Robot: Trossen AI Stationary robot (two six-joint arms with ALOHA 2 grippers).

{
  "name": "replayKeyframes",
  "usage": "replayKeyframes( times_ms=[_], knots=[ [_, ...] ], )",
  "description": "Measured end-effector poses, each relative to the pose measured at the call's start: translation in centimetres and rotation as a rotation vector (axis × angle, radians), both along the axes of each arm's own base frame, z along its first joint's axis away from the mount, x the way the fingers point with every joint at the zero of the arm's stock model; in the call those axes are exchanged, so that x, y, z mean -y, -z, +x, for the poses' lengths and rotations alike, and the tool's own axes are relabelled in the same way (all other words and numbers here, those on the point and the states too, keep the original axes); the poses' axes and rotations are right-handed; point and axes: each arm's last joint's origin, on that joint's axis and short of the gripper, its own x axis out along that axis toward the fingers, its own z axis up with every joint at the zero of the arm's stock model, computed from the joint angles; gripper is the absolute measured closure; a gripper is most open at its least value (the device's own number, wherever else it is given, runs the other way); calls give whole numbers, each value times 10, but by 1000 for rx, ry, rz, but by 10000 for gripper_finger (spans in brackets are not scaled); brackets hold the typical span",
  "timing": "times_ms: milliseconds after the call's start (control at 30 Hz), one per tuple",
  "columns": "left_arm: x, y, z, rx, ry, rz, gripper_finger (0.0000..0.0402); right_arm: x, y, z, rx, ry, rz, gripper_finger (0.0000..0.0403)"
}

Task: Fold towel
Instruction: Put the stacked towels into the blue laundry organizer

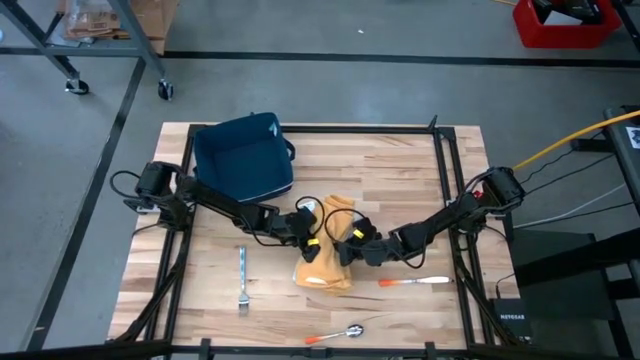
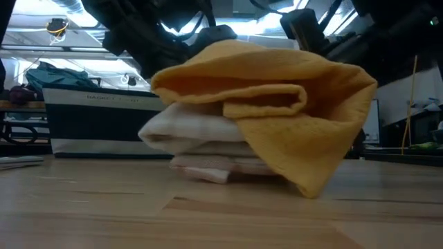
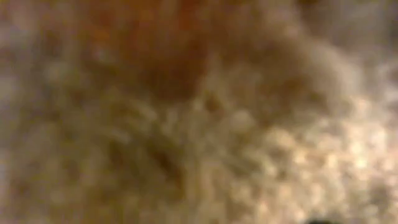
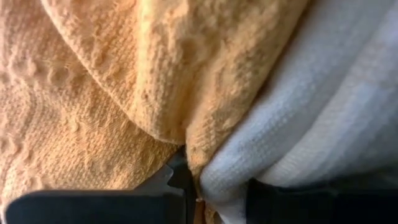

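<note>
- The towel [image 1: 327, 248] lies near the middle of the wooden surface [image 1: 400, 170], between the two arms; it is yellow-orange on the outside with a pale, whitish layer [image 2: 201, 131] showing beneath.
- In the low view the cloth sits as a bunched stack, the yellow layer draped over the top and hanging down one side to the surface; the edges are not squared.
- The left hand [image 1: 303, 228] is at the towel's left side, pressed into the cloth; its wrist view shows only fabric right against the lens, so I cannot tell whether its fingers are closed or what they hold.
- The right hand [image 1: 352, 243] is at the towel's right side; its wrist view shows both dark fingers [image 4: 93, 208] drawn narrow and pinching a fold where yellow and white layers meet.
- Judgement: the fold looks partly done; the towel is already doubled over, yet it is lumpy and lifted, so flattening, aligning the edges and letting go seem to remain.
- A blue bin [image 1: 243, 158], a fork [image 1: 242, 276] and two orange-handled utensils [image 1: 413, 283] lie apart from the towel.
</note>
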Motion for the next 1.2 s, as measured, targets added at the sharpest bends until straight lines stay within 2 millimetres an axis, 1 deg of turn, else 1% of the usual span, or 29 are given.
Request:
replayKeyframes(
  times_ms=[133,333,400,467,567,700,833,933,1033,1200],
  knots=[
    [1,0,-1,-11,3,2,367,-2,-6,5,-17,-18,-49,315],
    [1,-1,-1,-11,-21,-29,366,-2,-7,6,-56,-6,-23,315],
    [-1,-1,0,-5,-59,-69,355,-1,-5,3,-89,25,15,315],
    [-4,0,-1,-45,-121,-111,340,1,-1,1,-122,50,47,313],
    [-8,3,-4,-98,-177,-145,317,2,3,-1,-174,24,36,297],
    [-7,3,-3,-87,-136,-106,286,0,2,0,-172,-35,8,257],
    [-7,3,-3,-92,-121,-89,256,-1,3,-1,-180,-53,45,209],
    [-8,5,-5,-116,-127,-81,239,-2,3,-1,-178,-32,97,186],
    [-8,6,-6,-128,-130,-77,229,-2,2,-2,-178,-28,139,180],
    [-8,6,-7,-135,-133,-74,227,-2,-5,-6,-195,-37,199,194]
  ],
)
